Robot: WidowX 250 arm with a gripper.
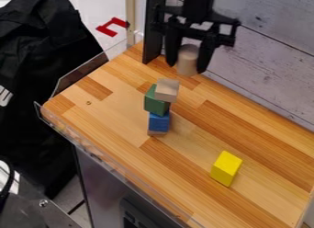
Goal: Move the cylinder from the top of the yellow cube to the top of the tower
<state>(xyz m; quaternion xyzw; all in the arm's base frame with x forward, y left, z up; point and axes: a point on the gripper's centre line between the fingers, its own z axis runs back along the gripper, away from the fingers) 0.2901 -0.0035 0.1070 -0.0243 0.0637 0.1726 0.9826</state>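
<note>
At the top of the camera view, the gripper [187, 68] hangs pointing down, shut on the wooden cylinder [188, 56], which stands upright between its two fingers. Below it and slightly to the left in view is the tower [158, 123]: a pale wooden block on top, a green block under it, then a blue block, with a wooden edge at the bottom. The upper blocks sit a little askew. Toward the lower right, the yellow cube [226, 168] rests on the wooden surface with nothing on top of it.
The wooden table [116, 116] has a clear plastic rim [116, 164] along its left and front edge. A grey plank wall [270, 52] runs behind it on the right. A dark upright panel [153, 31] stands beside the gripper's left side.
</note>
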